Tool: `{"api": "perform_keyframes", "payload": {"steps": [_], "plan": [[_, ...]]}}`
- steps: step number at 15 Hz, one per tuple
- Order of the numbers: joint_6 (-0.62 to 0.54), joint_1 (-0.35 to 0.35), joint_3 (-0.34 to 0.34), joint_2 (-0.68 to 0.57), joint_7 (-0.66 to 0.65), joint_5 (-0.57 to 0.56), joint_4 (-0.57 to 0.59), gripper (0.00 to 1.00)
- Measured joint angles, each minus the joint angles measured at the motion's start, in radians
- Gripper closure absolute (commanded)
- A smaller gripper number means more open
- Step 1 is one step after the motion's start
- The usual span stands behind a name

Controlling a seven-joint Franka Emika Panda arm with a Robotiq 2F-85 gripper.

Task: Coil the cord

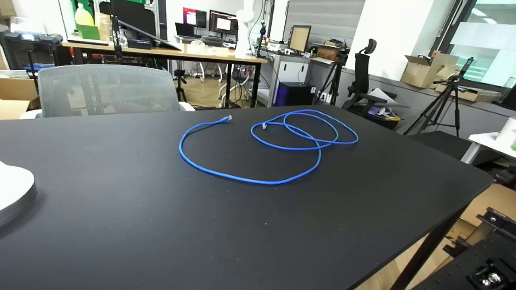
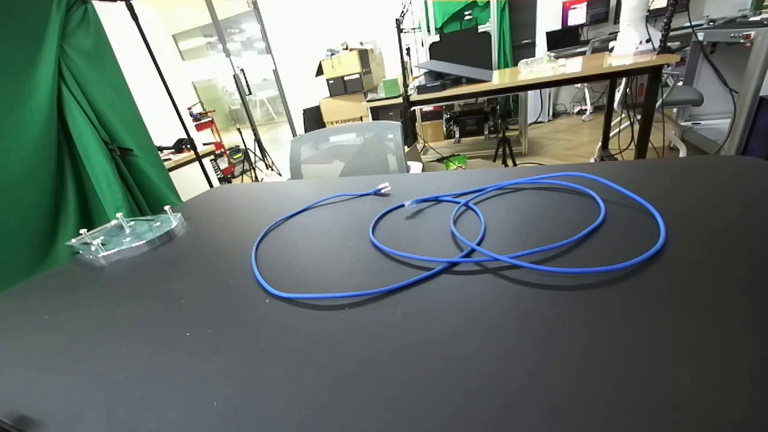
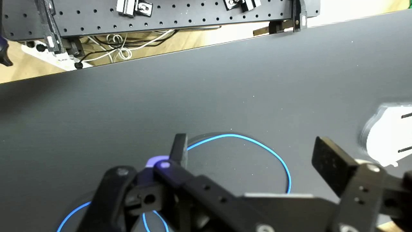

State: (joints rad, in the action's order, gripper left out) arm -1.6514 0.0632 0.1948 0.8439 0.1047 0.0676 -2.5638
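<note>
The bright blue cord (image 1: 270, 182) lies loosely on the black table in wide, partly overlapping loops. It also shows in an exterior view (image 2: 336, 295), with one end curving apart from the loops. One pale connector (image 1: 230, 118) is at that end; the other connector (image 1: 264, 125) lies by the loops. In the wrist view my gripper (image 3: 251, 146) is open, its fingers wide apart with nothing between them. It is above the table, and a curve of the cord (image 3: 231, 135) shows beyond the fingers. The gripper body hides much of the cord there. Neither exterior view shows the gripper.
A clear plate with upright bolts (image 2: 129, 237) lies on the black table (image 1: 161, 225); it looks white in the wrist view (image 3: 391, 132). A grey mesh chair (image 1: 109, 90) stands behind the far edge. A black perforated board (image 3: 193, 19) runs beyond one table edge.
</note>
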Motion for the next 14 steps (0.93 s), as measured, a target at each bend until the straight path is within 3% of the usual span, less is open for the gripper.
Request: {"api": "perform_keyframes", "payload": {"steps": [9,14], "plan": [[-0.010,0.009,-0.002,-0.006,0.012,-0.015,0.000,0.00],[-0.196,0.086,0.018,-0.110,0.077,-0.211,0.015,0.00]]}}
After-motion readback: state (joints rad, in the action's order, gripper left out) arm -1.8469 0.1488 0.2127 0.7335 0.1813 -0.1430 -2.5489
